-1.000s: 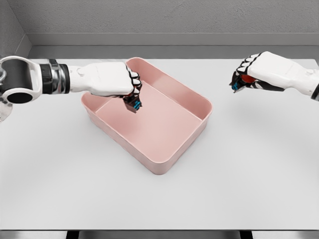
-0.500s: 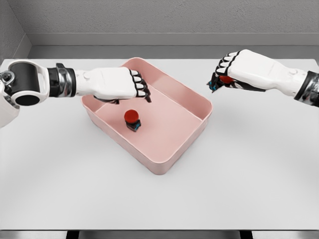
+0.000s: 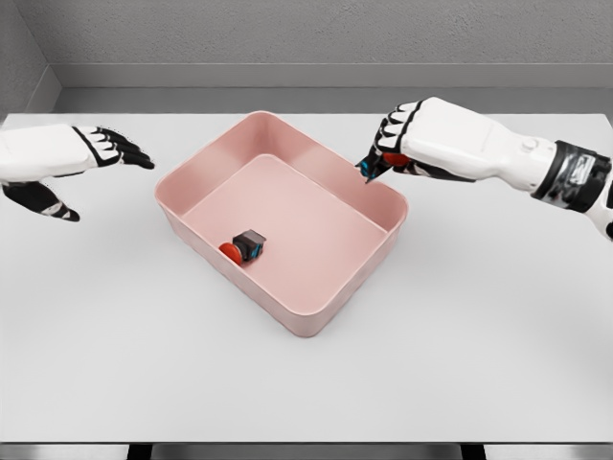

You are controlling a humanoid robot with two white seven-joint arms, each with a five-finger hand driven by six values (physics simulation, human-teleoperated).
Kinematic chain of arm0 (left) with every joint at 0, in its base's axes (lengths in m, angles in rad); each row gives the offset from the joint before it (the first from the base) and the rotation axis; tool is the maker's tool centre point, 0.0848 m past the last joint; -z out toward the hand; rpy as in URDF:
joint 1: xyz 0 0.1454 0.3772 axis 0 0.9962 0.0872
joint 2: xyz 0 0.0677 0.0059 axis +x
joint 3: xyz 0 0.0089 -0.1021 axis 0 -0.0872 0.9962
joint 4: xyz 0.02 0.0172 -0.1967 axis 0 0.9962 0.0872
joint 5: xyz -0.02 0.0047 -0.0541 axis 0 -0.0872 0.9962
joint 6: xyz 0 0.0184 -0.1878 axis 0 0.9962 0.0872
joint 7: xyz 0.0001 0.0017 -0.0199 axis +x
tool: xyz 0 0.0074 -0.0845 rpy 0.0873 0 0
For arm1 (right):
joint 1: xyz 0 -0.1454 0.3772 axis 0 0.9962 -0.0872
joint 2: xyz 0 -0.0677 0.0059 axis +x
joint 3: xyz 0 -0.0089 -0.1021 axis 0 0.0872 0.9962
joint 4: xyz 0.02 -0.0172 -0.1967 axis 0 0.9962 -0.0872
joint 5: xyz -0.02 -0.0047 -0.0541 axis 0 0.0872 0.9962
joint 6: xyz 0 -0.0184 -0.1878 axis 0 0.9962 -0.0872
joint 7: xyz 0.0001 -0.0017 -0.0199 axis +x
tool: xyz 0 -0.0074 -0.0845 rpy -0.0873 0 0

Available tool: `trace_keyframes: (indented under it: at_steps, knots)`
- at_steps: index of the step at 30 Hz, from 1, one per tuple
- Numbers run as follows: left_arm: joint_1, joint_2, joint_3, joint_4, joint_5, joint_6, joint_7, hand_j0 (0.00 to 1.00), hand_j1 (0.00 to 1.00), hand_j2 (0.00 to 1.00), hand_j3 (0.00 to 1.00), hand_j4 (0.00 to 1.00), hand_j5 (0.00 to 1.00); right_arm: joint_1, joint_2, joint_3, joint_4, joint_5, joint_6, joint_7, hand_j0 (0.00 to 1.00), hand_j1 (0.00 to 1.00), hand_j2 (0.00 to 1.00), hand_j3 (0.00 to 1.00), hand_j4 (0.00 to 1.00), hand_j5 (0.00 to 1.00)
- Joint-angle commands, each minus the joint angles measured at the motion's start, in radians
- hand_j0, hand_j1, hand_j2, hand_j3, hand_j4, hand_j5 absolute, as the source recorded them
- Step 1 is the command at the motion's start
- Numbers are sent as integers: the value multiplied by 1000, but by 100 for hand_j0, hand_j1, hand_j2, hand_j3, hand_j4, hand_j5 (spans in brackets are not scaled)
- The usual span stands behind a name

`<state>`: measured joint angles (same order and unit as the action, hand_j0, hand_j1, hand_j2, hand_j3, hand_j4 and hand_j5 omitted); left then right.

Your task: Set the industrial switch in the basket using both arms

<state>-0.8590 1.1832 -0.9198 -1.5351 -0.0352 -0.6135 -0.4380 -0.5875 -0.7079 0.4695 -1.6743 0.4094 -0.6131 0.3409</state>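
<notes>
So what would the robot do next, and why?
Probably carry the right hand a little further over the pink basket and then open its fingers. It grips a second industrial switch just above the basket's far right rim, not clearly over the floor. One switch already lies inside; the left hand is open and clear.

Bright, even, diffuse light fills the render, seemingly from overhead. The white bench (image 3: 460, 335) shows no glare or hotspots. Shadows are soft and faint: a pale smudge lies on the bench below the right hand (image 3: 388, 153), and another under the left hand (image 3: 72, 163). Inside the pink basket (image 3: 369, 264) the walls nearest the left hand shade the floor slightly darker. Focus is sharp throughout, with mild softness on edges and no visible distortion at the borders.
</notes>
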Motion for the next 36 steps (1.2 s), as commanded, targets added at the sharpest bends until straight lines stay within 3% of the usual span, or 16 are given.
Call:
trace_keyframes:
  at_steps: [1, 14, 16, 19, 25, 32, 36]
  knots:
    - [1, 32, -2, 3, 34, 3, 1, 100, 100, 100, 100, 100, 100, 0, 21, 3, -2, -8, 2, 0, 44, 44, 44, 44, 44, 44]
    - [49, -31, -7, 12, 43, 3, -4, 100, 100, 100, 100, 100, 100, 0, 123, 49, -2, -4, 2, 9, 46, 46, 46, 46, 46, 46]
    - [49, -31, -8, 12, 43, 3, -5, 100, 100, 100, 100, 100, 100, 0, 139, 66, -1, -4, 2, 9, 49, 49, 49, 49, 49, 49]
    - [49, -33, -8, 12, 43, 3, -5, 100, 100, 100, 100, 100, 100, 0, 146, 78, -1, -4, 2, 9, 69, 69, 69, 69, 69, 69]
    - [51, -45, -8, 13, 41, 3, -8, 100, 100, 100, 100, 100, 100, -9, 176, 90, 5, -3, 2, 9, 78, 78, 78, 78, 78, 78]
    - [51, -46, -10, 12, 41, 3, -8, 100, 100, 100, 100, 100, 100, -8, 176, 90, 5, -3, 2, 10, 80, 80, 80, 80, 80, 80]
    - [51, -46, -21, 12, 41, 3, -8, 100, 100, 100, 100, 100, 100, -5, 130, 71, 39, -4, 2, 7, 95, 95, 95, 95, 95, 95]
